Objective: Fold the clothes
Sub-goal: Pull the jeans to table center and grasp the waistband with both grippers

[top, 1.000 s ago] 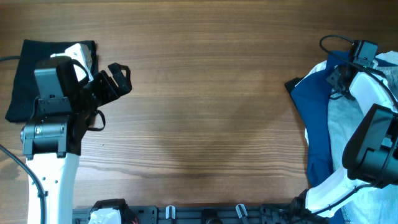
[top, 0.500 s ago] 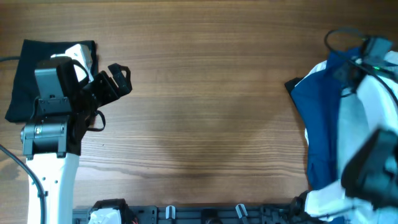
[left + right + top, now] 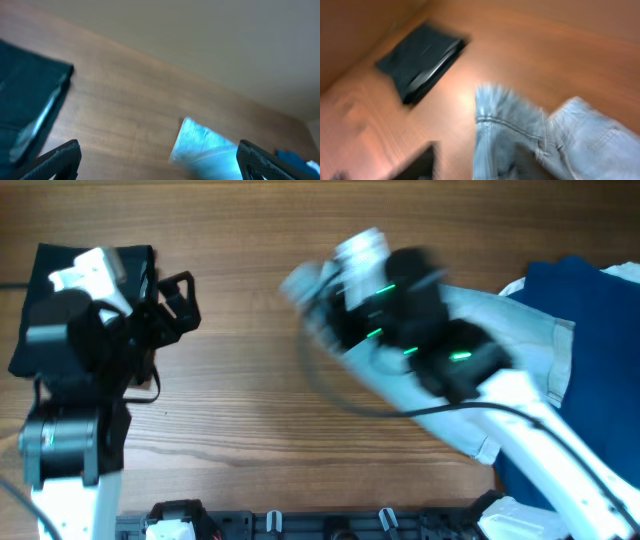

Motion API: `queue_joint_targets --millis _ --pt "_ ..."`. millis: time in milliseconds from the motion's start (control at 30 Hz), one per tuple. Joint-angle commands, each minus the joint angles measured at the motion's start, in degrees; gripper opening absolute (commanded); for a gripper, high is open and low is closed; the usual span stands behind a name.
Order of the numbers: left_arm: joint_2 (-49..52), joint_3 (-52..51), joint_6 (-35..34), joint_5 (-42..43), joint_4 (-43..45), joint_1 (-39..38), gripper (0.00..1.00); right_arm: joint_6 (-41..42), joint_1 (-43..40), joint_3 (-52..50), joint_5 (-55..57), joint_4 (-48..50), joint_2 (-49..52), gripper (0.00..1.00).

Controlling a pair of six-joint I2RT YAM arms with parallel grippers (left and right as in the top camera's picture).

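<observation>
The light-blue denim jeans [image 3: 505, 320] are stretched from the right-hand pile toward the table's middle. My right gripper [image 3: 312, 288], badly blurred, is at their leading end and opening. In the right wrist view the jeans [image 3: 545, 142] fill the lower right and cover one finger of my right gripper [image 3: 485, 167]. A folded black garment [image 3: 35, 310] lies at the far left and shows in the right wrist view [image 3: 422, 60]. My left gripper [image 3: 178, 305] is open and empty beside it. The left wrist view shows its fingers [image 3: 160, 162], the black garment [image 3: 25, 115] and the jeans' end [image 3: 205, 147].
A navy garment [image 3: 590, 330] lies at the right edge under the jeans, with a white one [image 3: 510, 520] showing at its upper edge. My right arm [image 3: 450, 365] crosses the table's right half. A rail with hooks [image 3: 300, 522] runs along the front edge.
My right arm has swung fast from the right-hand pile to the table's middle, pulling the jeans along. My left arm has shifted slightly and its gripper has turned.
</observation>
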Motion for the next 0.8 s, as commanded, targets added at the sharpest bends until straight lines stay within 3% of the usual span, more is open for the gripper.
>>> queue_joint_targets --millis 0,133,233,400,500,633,700,767 --pt "-4.37 1.18 0.55 -2.91 1.05 0.37 1.0 -1.07 6.16 0.48 13.9 -1.03 2.4 0.85" --pt "-3.72 1.18 0.59 -1.92 0.74 0.31 1.0 4.81 3.98 0.5 20.59 -2.08 -0.26 0.86" --pt "1.16 1.18 3.37 5.4 0.74 -0.9 0.99 9.99 -0.79 0.5 22.56 -3.82 -5.88 0.86" --pt "17.25 1.18 8.22 6.4 1.55 -7.91 1.0 17.16 -10.54 0.5 22.51 -7.39 -16.48 0.84" --pt "28.13 1.18 10.05 6.38 5.46 -11.85 1.0 21.03 -13.25 0.5 22.53 -10.84 -20.06 0.82" --pt "37.38 1.25 6.4 9.22 12.55 -14.25 1.0 22.51 -13.62 0.48 22.56 -15.17 -20.7 0.82" --pt "40.65 1.22 6.34 10.69 17.7 -14.97 0.88 23.34 -13.62 0.48 22.56 -17.55 -19.78 0.82" --pt "44.63 1.25 6.4 9.77 22.53 -16.39 0.88 23.47 -13.62 0.48 22.53 -18.88 -18.32 0.82"
